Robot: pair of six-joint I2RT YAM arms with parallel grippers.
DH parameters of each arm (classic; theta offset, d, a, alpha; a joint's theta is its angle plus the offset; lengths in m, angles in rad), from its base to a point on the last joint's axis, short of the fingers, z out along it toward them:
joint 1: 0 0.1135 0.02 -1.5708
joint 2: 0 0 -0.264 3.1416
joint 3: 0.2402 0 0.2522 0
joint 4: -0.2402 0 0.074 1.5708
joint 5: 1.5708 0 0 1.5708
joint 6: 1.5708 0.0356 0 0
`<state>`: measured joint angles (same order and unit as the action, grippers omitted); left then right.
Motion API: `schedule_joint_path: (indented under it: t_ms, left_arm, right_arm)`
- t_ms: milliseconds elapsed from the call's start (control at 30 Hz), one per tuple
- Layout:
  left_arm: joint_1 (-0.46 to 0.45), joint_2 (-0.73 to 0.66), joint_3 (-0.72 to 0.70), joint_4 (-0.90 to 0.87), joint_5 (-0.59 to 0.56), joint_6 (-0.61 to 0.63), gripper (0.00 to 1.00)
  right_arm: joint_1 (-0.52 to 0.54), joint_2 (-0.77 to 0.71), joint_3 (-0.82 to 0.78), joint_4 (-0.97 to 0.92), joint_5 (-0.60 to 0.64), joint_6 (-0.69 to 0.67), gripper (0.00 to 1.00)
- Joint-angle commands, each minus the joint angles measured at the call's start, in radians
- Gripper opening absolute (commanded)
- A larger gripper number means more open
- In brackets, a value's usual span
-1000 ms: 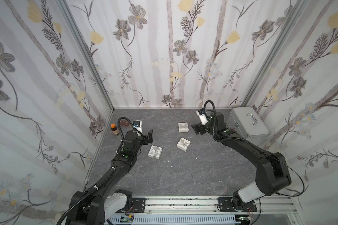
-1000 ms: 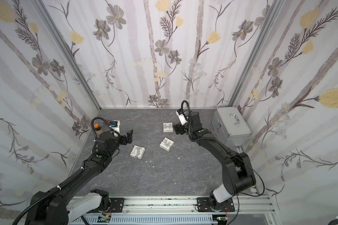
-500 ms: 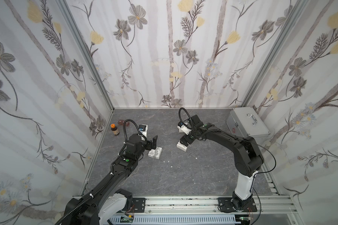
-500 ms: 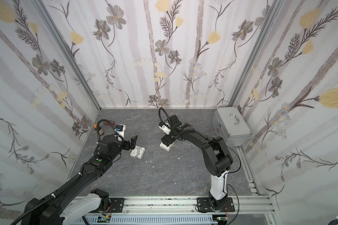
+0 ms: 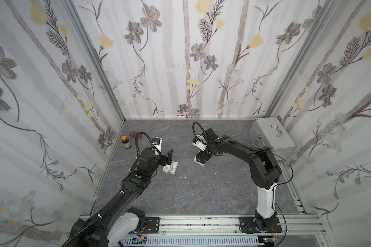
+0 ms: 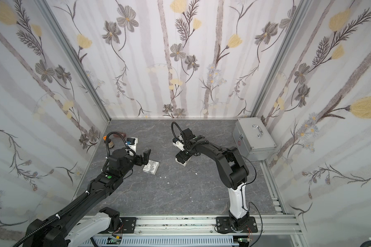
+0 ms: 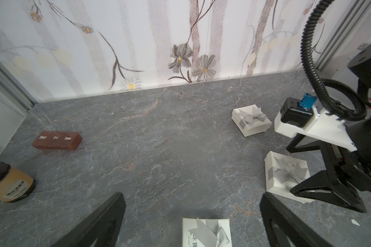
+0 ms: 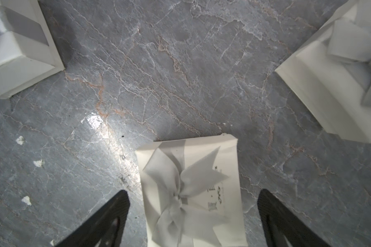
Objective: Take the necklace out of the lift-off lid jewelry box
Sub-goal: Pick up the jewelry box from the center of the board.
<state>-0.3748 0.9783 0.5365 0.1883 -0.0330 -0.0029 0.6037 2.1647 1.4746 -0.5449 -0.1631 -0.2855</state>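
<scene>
Three ribboned boxes (image 8: 191, 192), right fingers (image 8: 107, 220) spread wide

Left gripper (image 6: 143, 159) (fingers apart) hangs just beside a white box (image 6: 152, 168); right gripper (image 6: 181, 157) over a second box (image 6: 184, 164).

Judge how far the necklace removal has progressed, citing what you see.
Done: nothing; the middle jewelry box, left box and far box look lidded; no necklace shows. In hand: open right tool straddles the middle one, gripping nothing; left tool hangs open. Left: lift lid, extract necklace.
</scene>
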Motion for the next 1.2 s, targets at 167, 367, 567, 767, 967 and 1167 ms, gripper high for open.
schedule_joint_path:
  t_ms: [167,367,567,767,967,1167]
  left_arm:
    - [-0.001,-0.007,-0.006,0.013,-0.011,0.007,1.0]
    - [-0.003,-0.007,-0.006,0.014,-0.01,0.006,1.0]
    - [-0.002,-0.009,-0.013,0.015,-0.011,0.005,1.0]
    - [-0.003,-0.009,-0.017,0.015,-0.011,0.003,1.0]
    - [-0.003,0.001,-0.016,0.021,0.024,-0.017,1.0]
    - [-0.003,0.04,0.014,0.092,0.205,-0.134,1.0]
  right_arm:
    - [0.001,0.036,0.038,-0.02,0.013,-0.022,0.89]
    - [0.002,0.055,0.047,-0.037,0.015,-0.022,0.86]
    - [0.008,0.069,0.059,-0.052,0.029,-0.021,0.82]
    - [0.008,0.064,0.063,-0.055,0.028,-0.011,0.75]
    - [-0.012,0.022,0.063,-0.053,-0.09,0.008,0.69]
    - [-0.082,-0.119,-0.002,0.036,-0.376,0.048,0.68]
